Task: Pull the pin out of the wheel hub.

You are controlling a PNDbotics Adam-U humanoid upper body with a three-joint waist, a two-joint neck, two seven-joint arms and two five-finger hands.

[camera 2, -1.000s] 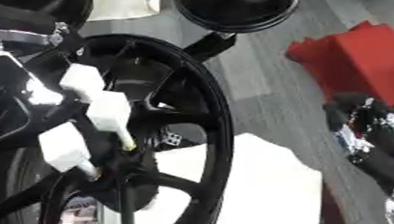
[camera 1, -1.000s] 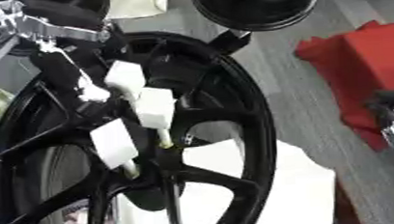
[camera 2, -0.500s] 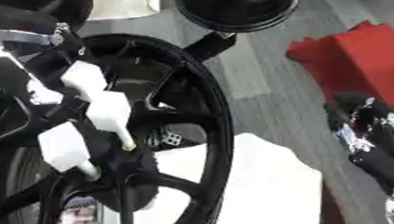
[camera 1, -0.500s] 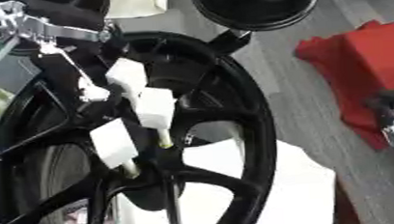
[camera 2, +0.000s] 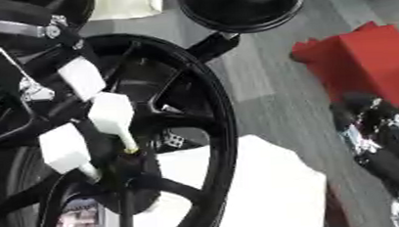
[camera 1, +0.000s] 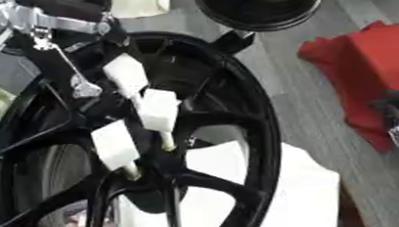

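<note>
Grey floor (camera 1: 319, 119) runs behind everything, w/ a red cloth (camera 1: 372, 72) at right and a white sheet (camera 2: 258, 190) under the wheel's lower right. Open floor lies between the rim's right edge and the cloth. Top centre, a 2nd black round thing (camera 1: 262, 4) sits just past the rim. Black spoked wheel (camera 1: 259, 132) fills the left side, its hub (camera 1: 159, 169) low-centre. My left hand (camera 1: 143, 108) reaches in from upper left, bare metal fingers (camera 2: 110, 114) near a white-headed pin. Three pale pins (camera 1: 166, 141) stick out of the hub just below their white block heads; can't tell if I'm gripping one. My right hand (camera 2: 380, 140) shows at right edge, low, well apart; fingers unclear.
</note>
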